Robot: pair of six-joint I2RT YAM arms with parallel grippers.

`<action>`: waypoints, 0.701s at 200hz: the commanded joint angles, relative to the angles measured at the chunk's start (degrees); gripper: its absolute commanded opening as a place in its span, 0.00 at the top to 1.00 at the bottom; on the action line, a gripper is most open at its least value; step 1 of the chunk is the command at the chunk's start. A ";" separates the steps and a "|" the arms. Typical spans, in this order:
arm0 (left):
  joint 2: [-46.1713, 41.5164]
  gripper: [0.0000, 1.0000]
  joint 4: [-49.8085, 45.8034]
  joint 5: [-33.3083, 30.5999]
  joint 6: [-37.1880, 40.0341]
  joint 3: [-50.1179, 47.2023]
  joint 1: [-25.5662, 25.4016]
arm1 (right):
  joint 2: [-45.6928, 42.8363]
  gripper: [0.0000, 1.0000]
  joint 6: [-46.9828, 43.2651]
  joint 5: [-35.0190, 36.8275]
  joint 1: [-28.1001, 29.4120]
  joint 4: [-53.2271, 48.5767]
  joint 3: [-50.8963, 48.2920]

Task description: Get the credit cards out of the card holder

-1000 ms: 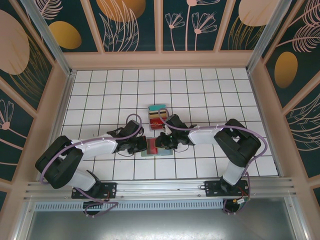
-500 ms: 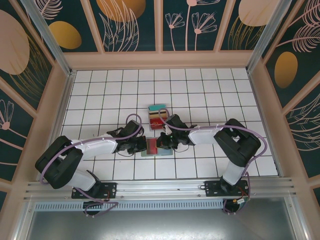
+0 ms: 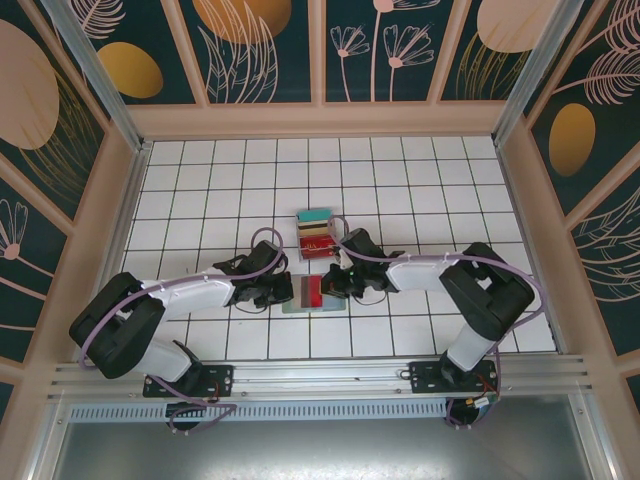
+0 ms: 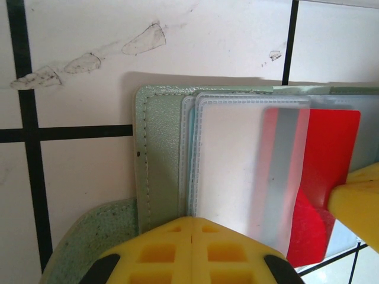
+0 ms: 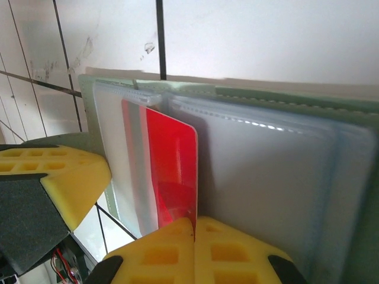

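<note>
The card holder (image 3: 293,301) is lying open on the counter (image 3: 200,180) between both arms. The left jaws are pressing together at its edge. The right jaws are pinching a red card (image 3: 314,291), partly out of its clear sleeve. Beyond, a tray (image 3: 317,234) is sitting.

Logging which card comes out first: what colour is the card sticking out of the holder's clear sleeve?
It is a plain red card, clearest in the left wrist view.
</note>
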 commanded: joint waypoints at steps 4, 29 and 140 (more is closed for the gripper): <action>0.50 1.00 -5.02 -2.76 0.44 -0.57 0.02 | -3.03 1.00 -2.63 1.62 -1.68 -4.07 -2.03; 0.50 1.00 -5.22 -2.78 0.53 -0.49 0.01 | -5.34 1.00 -4.50 1.44 -3.41 -6.25 -3.54; -6.37 0.69 -2.10 -3.73 -1.37 2.34 0.03 | -15.06 1.00 -21.10 11.00 -6.78 -27.29 10.40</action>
